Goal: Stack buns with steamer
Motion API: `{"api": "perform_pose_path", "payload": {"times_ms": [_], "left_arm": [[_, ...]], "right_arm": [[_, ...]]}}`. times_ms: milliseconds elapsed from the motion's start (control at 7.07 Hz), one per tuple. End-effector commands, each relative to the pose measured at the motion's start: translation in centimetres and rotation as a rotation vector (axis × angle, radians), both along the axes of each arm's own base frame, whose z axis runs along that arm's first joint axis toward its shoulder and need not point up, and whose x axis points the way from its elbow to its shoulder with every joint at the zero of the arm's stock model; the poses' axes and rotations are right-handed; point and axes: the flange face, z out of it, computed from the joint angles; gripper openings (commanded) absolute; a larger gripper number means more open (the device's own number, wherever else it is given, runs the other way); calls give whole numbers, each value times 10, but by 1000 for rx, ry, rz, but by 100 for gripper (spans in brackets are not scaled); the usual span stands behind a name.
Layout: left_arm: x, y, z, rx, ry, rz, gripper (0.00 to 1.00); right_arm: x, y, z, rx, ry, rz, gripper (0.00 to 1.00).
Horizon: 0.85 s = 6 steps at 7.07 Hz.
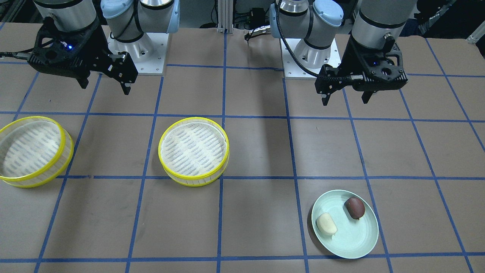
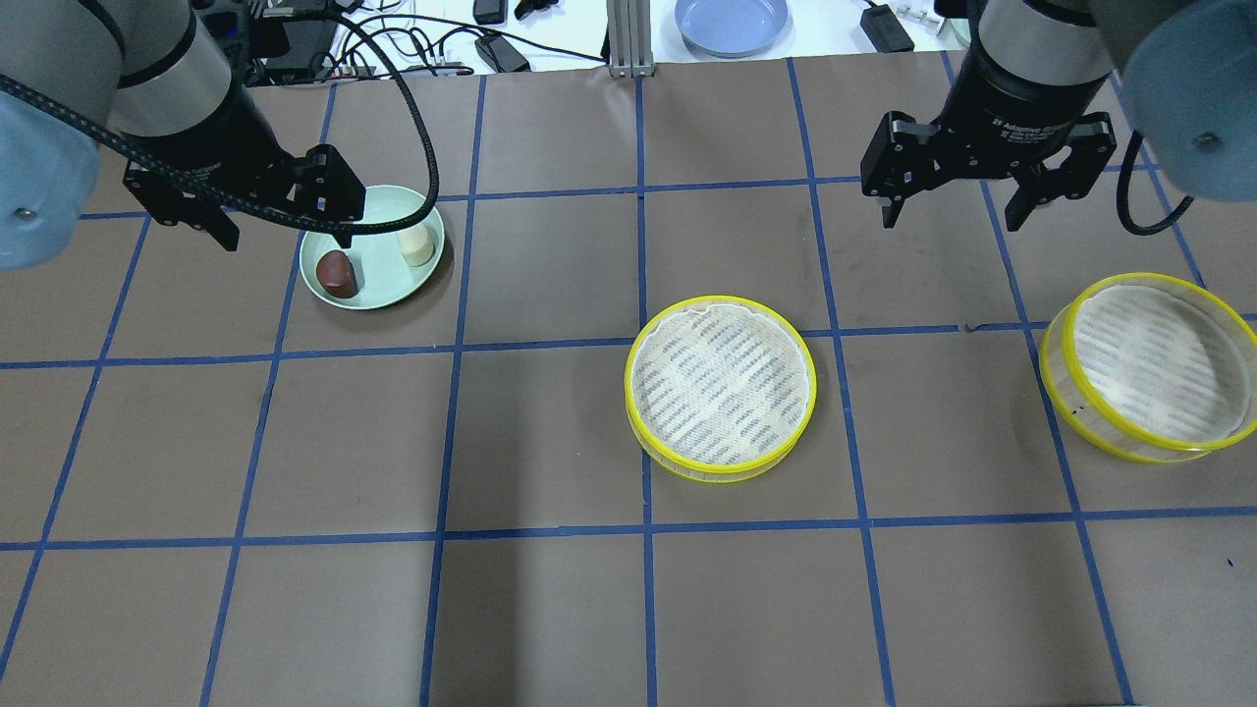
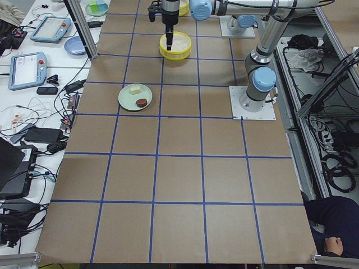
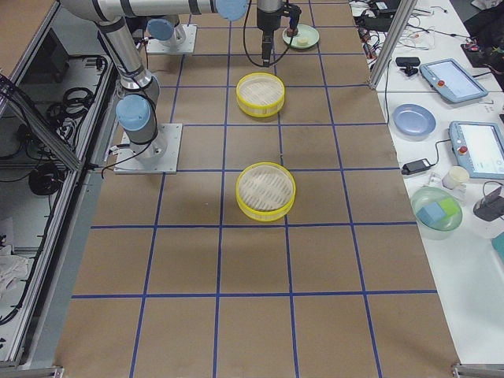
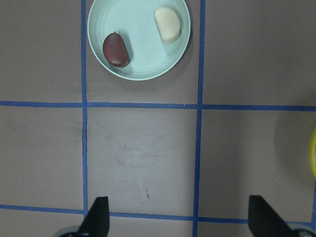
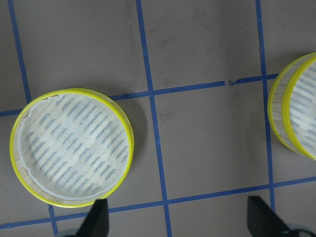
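A cream-white bun (image 1: pixel 326 223) and a dark reddish-brown bun (image 1: pixel 354 207) lie side by side on a pale green plate (image 1: pixel 352 242). They also show in the left wrist view as the cream bun (image 5: pixel 168 23) and the brown bun (image 5: pixel 116 49). One yellow-rimmed steamer tier (image 2: pixel 721 385) stands empty near the table's middle. The other steamer tier (image 2: pixel 1149 365) stands empty on the robot's right. My left gripper (image 2: pixel 287 239) is open and empty, raised above the table on the robot's side of the plate (image 2: pixel 378 285). My right gripper (image 2: pixel 951 222) is open and empty, raised between the two tiers.
The brown table has a grid of blue tape lines. Beyond its far edge lie a blue plate (image 2: pixel 732 22), cables and handheld pendants on a white bench. The two arm bases (image 1: pixel 140 53) stand at the robot's edge of the table.
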Motion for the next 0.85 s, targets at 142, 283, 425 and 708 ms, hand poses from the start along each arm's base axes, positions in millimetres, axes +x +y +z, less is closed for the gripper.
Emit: {"api": "perform_pose_path", "payload": {"times_ms": [142, 283, 425, 708], "left_arm": [[2, -1, -3, 14, -6, -50, 100], [2, -7, -8, 16, 0, -77, 100], [7, -8, -9, 17, -4, -71, 100], [40, -21, -21, 47, 11, -70, 100]], "right_arm": [[-3, -4, -9, 21, -9, -4, 100], [-4, -7, -11, 22, -7, 5, 100], [-7, -8, -10, 17, 1, 1, 100], [-29, -16, -12, 23, 4, 19, 100]]}}
